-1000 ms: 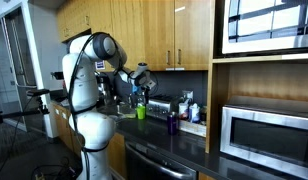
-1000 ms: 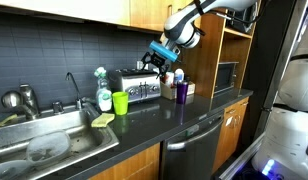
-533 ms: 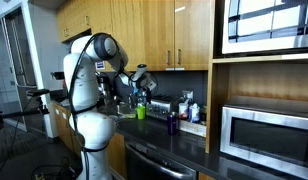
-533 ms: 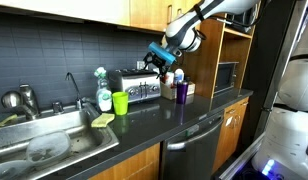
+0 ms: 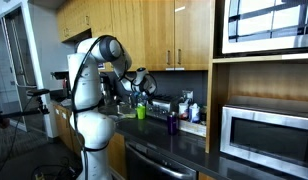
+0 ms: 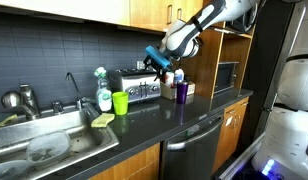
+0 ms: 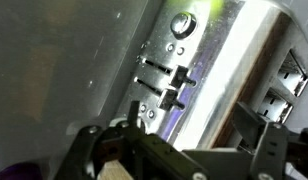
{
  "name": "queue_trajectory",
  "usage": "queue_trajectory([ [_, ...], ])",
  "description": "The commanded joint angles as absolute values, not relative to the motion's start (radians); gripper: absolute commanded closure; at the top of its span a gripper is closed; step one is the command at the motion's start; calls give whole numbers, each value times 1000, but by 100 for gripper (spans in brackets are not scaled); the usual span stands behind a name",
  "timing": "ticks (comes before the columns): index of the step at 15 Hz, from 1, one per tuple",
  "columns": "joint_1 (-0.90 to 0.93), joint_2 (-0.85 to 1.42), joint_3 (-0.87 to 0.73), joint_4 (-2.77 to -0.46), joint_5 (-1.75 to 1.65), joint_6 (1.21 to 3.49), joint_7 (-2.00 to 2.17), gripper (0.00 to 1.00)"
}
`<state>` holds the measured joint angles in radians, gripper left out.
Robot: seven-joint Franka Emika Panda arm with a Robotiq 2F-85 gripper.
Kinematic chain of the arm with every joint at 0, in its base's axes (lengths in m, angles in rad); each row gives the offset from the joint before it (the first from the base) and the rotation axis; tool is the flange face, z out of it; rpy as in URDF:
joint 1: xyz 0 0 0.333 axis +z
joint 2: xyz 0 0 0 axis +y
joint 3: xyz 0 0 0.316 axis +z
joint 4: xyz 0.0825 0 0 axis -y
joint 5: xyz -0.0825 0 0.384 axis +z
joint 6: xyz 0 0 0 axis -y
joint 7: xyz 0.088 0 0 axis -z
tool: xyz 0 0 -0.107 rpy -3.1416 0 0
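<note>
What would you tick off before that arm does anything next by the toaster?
1. Gripper open: ok, its jaws stand wide apart in the wrist view.
2. Toaster levers in sight: ok, both show ahead of the gripper.
3. Contact with the toaster: cannot tell; the gripper hangs close above one end.
4. Green cup out of the way: ok, it stands at the toaster's far end from the gripper.
5. Purple cup out of the way: probably not ok; it stands near the gripper's end.

the toaster (image 7: 229, 60) runs past the wrist view's right edge, sharp.
</note>
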<state>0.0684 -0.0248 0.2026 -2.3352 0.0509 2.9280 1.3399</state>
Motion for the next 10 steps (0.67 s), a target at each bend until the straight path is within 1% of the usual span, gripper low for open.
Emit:
queue_trajectory([
  [1, 54, 10, 202, -2323, -80, 2982, 1503, 36],
  [2, 53, 15, 199, -2320, -113, 2986, 1539, 44],
  [5, 51, 22, 190, -2310, -220, 2985, 1654, 69],
  [7, 51, 24, 184, -2301, -286, 2979, 1726, 83],
  [8, 51, 26, 182, -2296, -316, 2977, 1761, 91],
  [9, 51, 29, 180, -2289, -348, 2974, 1797, 98],
  [10, 51, 33, 179, -2283, -372, 2973, 1826, 100],
])
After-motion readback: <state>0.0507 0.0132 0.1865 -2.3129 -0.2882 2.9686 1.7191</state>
